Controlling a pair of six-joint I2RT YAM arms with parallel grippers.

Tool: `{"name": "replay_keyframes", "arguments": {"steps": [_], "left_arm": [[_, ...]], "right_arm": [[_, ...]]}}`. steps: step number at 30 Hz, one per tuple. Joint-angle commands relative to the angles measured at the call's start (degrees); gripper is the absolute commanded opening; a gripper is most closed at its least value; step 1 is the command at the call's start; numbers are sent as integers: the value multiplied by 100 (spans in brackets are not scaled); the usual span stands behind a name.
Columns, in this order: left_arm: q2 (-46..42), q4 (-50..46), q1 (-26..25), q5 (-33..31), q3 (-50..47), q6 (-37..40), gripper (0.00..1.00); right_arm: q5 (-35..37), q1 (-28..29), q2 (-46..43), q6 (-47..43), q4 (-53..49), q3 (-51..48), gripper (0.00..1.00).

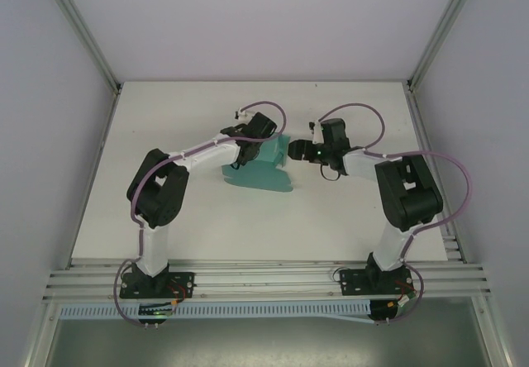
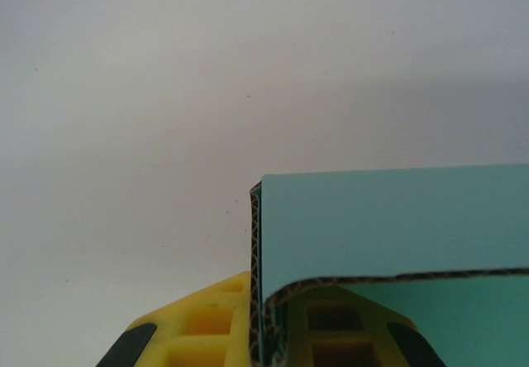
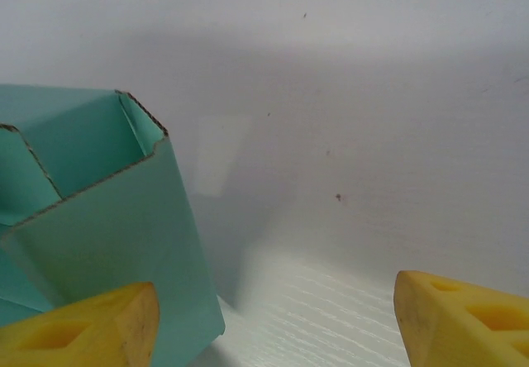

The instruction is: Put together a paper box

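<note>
We are seeing the box [image 1: 263, 171] lying partly folded mid-worktop [image 1: 207, 218] between the two arms, the left pincer [image 2: 264, 334] pinching the edge of one teal wall tight, while the right pincer [image 3: 273, 326] is gaping wide just beside the box's open end

My left end effector [image 1: 245, 155] is down on the paper box [image 1: 266, 177], a teal sheet with one part raised, near the middle of the white table [image 1: 207, 218]. My right end effector [image 1: 297, 150] points leftward, just beside the box's raised right edge.
</note>
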Motion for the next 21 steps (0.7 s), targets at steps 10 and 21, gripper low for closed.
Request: {"name": "replay_keyframes", "arguments": {"steps": [10, 21], "left_arm": [[33, 135, 8, 22, -133, -191, 0], [-114, 141, 5, -161, -266, -292, 0]], "right_arm": [[-1232, 86, 471, -140, 677, 447, 69], [-665, 449, 900, 34, 215, 1020, 55]]}}
